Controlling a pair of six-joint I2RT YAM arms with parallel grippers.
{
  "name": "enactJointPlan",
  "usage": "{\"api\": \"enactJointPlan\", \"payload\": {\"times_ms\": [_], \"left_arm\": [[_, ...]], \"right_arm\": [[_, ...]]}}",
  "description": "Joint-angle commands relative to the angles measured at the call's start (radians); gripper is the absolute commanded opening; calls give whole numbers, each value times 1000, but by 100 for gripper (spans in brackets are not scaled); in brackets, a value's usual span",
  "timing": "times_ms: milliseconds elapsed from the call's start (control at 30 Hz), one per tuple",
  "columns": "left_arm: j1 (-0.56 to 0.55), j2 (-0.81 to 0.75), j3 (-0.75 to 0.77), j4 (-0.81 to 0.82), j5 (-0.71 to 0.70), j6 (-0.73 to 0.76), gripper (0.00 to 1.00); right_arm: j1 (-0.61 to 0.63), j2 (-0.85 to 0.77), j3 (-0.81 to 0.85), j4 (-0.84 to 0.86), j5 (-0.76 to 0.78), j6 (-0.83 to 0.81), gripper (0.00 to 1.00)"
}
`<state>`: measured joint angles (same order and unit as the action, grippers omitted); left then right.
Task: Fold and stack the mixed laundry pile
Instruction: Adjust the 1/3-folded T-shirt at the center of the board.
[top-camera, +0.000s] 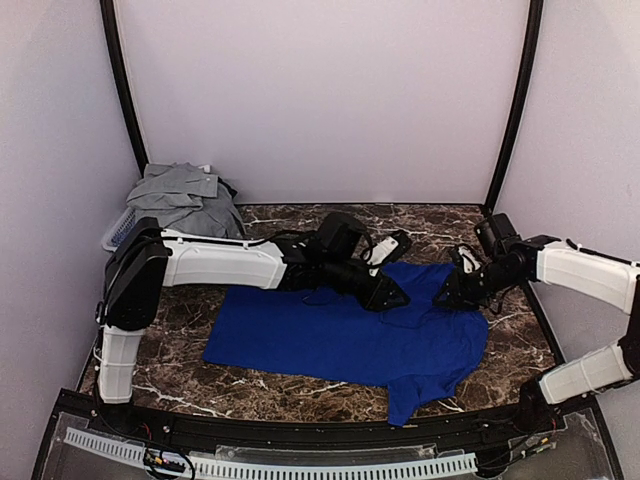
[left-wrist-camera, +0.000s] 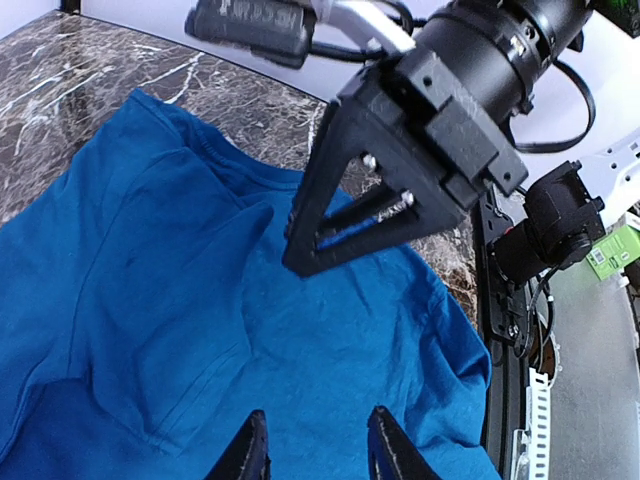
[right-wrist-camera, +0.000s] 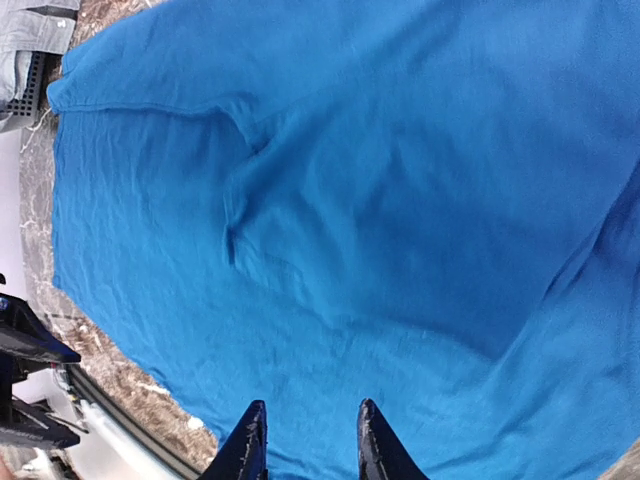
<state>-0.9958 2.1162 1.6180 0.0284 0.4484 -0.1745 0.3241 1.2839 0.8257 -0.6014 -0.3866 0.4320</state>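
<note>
The left end effector (left-wrist-camera: 315, 428) is released, its two black fingers parted with only flat cloth showing in the gap between them, and it hovers low over the far middle of a royal-blue cotton T-shirt (top-camera: 330, 340). The right end effector (right-wrist-camera: 310, 418) is likewise released, fingers apart and nothing pinched between them, poised over the right part of the same shirt. In the left wrist view its black triangular body points down at the cloth, tip close to the fabric, though contact cannot be told. The two end effectors sit near each other, the left arm reaching in from the left and the right arm from the right. The T-shirt lies spread mostly flat on the dark brown marble-patterned surface (top-camera: 250, 392), with one sleeve trailing toward the near edge. In the far left corner a light-grey collared shirt (top-camera: 185, 198) is heaped on a pale mesh basket (top-camera: 118, 232), well apart from the blue shirt.
</note>
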Motion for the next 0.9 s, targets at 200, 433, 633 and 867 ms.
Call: {"api": "enactJointPlan", "payload": {"times_ms": [200,433,633,867], "left_arm": [[13,26,47,-7,-43,54,32],[16,15,48,-22,-60,56,32],[19,6,46,-22,-73,57,33],[24,0,37,-22,-81,51,33]], "right_arm": [[3,-37,-159,135,2,147,26],[-10,79,-134,187,140,146,20],[-31,156,-103,224,166,125,20],[-53,226,-51,235,187,83,19]]}}
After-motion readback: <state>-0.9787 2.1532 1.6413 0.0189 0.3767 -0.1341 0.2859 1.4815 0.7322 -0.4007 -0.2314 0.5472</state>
